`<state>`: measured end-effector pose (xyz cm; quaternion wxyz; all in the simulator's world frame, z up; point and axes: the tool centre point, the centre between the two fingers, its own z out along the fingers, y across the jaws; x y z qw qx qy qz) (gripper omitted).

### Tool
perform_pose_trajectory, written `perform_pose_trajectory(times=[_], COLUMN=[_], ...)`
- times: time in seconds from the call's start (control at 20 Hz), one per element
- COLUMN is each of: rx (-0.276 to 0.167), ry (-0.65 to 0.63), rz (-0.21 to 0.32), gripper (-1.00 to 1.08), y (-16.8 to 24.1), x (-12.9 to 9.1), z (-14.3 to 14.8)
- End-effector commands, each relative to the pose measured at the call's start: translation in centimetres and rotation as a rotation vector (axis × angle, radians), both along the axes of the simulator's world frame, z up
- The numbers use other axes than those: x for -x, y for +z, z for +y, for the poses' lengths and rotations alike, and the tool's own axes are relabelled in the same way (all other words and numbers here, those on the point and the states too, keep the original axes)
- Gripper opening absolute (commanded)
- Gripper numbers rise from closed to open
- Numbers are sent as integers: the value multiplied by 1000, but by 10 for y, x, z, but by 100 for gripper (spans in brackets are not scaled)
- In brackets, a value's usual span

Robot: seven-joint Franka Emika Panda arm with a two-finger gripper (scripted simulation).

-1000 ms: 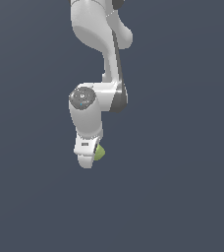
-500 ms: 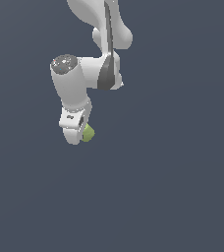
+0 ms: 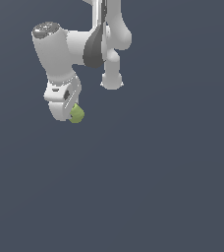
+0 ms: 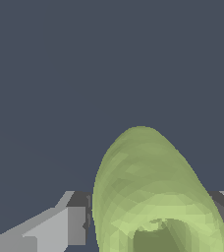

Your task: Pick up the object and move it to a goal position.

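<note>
The object point(image 3: 77, 114) is a small lime-green rounded lump held at the tip of my white gripper point(image 3: 70, 114), in the upper left of the exterior view. In the wrist view the object point(image 4: 153, 197) fills the space between the two grey fingers point(image 4: 60, 226), which press on it from both sides. A dimple shows at its near end. The gripper is shut on the object and holds it well above the flat dark floor. One finger hides part of the lump in the exterior view.
The arm's white links and dark elbow joint point(image 3: 95, 47) hang down from the top of the exterior view. A plain dark grey-blue surface point(image 3: 158, 187) lies all around.
The gripper with the green object has risen and shifted toward the exterior view's left over the last second. Its hold on the object is unchanged.
</note>
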<state>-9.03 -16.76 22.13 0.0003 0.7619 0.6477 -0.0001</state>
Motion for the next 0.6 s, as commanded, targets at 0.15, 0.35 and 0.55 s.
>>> perform_pose_trajectory(times=[0.15,0.35,0.55], rx=[-2,-2,-2], ry=[1,1,1], rz=[-1,-1,-1], gripper=[-100,-100,-100], y=[21,31,34], x=[23,33,36], z=[-17,-25,-27])
